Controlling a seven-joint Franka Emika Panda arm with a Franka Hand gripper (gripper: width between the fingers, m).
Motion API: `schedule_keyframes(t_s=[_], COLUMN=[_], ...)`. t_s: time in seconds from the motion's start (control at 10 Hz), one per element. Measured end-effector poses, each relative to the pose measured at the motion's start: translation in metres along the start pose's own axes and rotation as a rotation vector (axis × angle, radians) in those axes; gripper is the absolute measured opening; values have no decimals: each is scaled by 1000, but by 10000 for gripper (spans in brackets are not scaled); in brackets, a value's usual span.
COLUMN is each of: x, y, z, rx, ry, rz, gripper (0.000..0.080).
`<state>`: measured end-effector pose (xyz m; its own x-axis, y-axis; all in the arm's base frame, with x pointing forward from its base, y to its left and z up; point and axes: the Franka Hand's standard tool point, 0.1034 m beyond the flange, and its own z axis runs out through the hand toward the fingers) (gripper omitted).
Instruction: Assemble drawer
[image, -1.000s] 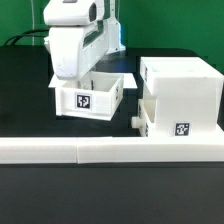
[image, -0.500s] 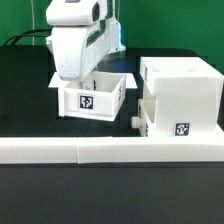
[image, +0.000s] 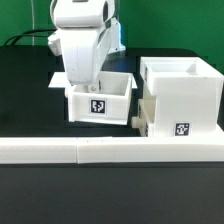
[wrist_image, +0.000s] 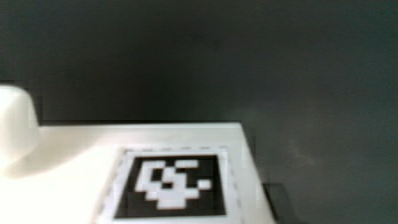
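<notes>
A small open white drawer box (image: 100, 105) with a black-and-white tag on its front is held just above the black table. My gripper (image: 88, 80) reaches down into it at its back wall, and the fingertips are hidden by the box. It appears shut on that wall. To the exterior view's right stands the larger white drawer case (image: 185, 85), with a knobbed white part (image: 137, 120) low on its side. The box's corner is close to that knob. The wrist view shows a white panel (wrist_image: 71, 150) with a tag (wrist_image: 173, 185) very close up.
A long white rail (image: 110, 150) runs across the front of the table. A rounded white shape (wrist_image: 15, 125) shows at the edge of the wrist view. Black table surface (image: 25, 90) lies to the exterior view's left of the box.
My gripper and the small drawer box have moved together to the exterior view's right and slightly nearer, toward the drawer case. The case has not moved.
</notes>
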<state>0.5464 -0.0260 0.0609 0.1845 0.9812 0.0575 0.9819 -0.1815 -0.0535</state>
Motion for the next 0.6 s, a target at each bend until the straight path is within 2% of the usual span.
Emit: schedule_keyframes(t_s=[0.1, 0.4, 0.5, 0.6], x=[1, 0, -1, -1], y=[7, 5, 5, 2], z=[0, 2, 6, 7], rx=[3, 7, -31, -13], ry=[2, 2, 7, 5], rz=[-50, -43, -98, -140], gripper=[42, 42, 42, 42])
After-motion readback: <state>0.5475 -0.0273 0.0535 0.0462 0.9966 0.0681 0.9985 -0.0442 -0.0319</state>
